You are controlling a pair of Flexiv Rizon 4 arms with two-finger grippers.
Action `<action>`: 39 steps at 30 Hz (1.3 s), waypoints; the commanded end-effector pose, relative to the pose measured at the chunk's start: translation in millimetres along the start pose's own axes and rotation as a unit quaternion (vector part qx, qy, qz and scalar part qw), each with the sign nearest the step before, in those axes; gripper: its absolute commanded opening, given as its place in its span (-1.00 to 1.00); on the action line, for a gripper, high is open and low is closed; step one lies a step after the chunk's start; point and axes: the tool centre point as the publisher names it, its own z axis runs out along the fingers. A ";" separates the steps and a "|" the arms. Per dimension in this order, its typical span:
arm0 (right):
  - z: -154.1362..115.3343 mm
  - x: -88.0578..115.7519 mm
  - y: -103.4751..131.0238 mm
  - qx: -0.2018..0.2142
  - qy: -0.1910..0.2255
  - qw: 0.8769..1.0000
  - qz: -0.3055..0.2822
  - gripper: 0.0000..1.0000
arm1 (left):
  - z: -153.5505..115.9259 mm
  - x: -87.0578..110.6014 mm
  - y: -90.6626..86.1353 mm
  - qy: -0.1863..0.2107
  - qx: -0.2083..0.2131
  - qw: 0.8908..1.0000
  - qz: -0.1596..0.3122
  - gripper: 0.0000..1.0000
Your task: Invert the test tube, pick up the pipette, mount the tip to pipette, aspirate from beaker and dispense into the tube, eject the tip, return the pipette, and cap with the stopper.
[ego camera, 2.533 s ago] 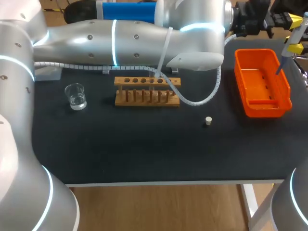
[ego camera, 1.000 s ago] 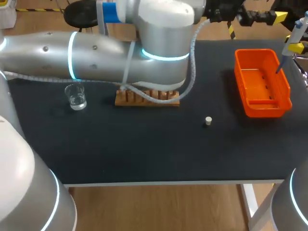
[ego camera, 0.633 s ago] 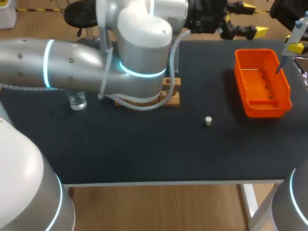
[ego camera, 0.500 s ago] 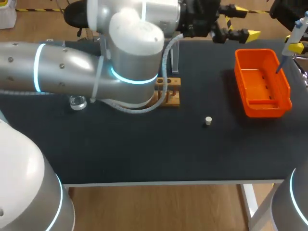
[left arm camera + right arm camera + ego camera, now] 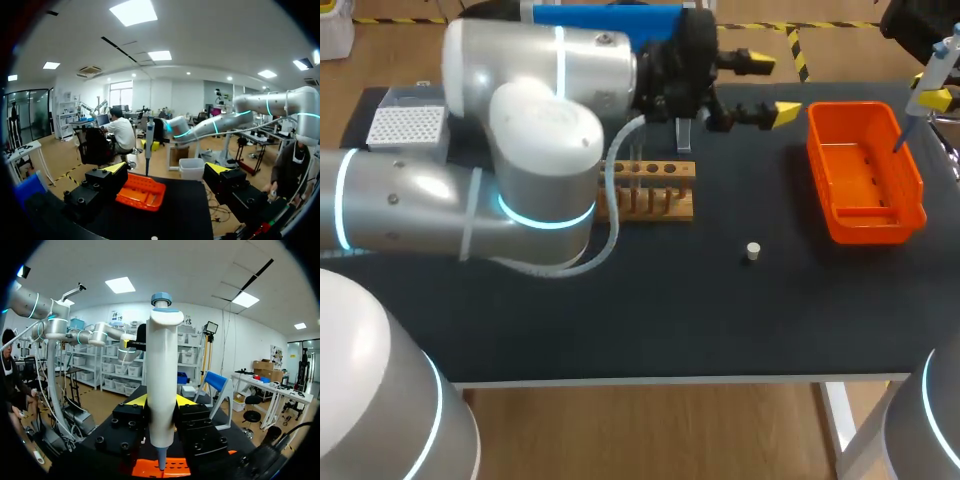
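The left arm (image 5: pixel 470 190), a broad, smooth silver shell with glowing blue rings, is lying across the left and middle of the frame. Its hand (image 5: pixel 770 87) is hanging released near the top centre, over the matte black worktop (image 5: pixel 650 310). At the upper right, the right hand (image 5: pixel 161 400) is clenching the white, tube-shaped pipette (image 5: pixel 161 365) upright above the glossy orange plastic tray (image 5: pixel 870 232). The tip looks ejected already, so mounting and pipetting seem to be past. That is calling for a return of the pipette and a capping of the tube with the stopper. The slotted wooden rack (image 5: pixel 660 207) is sitting at centre. The small pale round stopper (image 5: pixel 752 251) is lying right of centre.
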 end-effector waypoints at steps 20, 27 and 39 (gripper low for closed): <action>-0.6 -0.2 0.6 0.001 0.001 1.000 0.000 -1.00 | -70.8 2.4 54.7 -0.009 0.114 0.993 0.022 1.00; -0.6 -0.2 0.6 0.001 0.001 1.000 0.000 -1.00 | -83.2 -5.7 62.1 -0.010 0.107 0.994 0.019 1.00; -0.6 -0.2 0.6 0.001 0.001 1.000 0.000 -1.00 | -100.3 -15.6 70.8 -0.021 0.105 0.994 0.012 1.00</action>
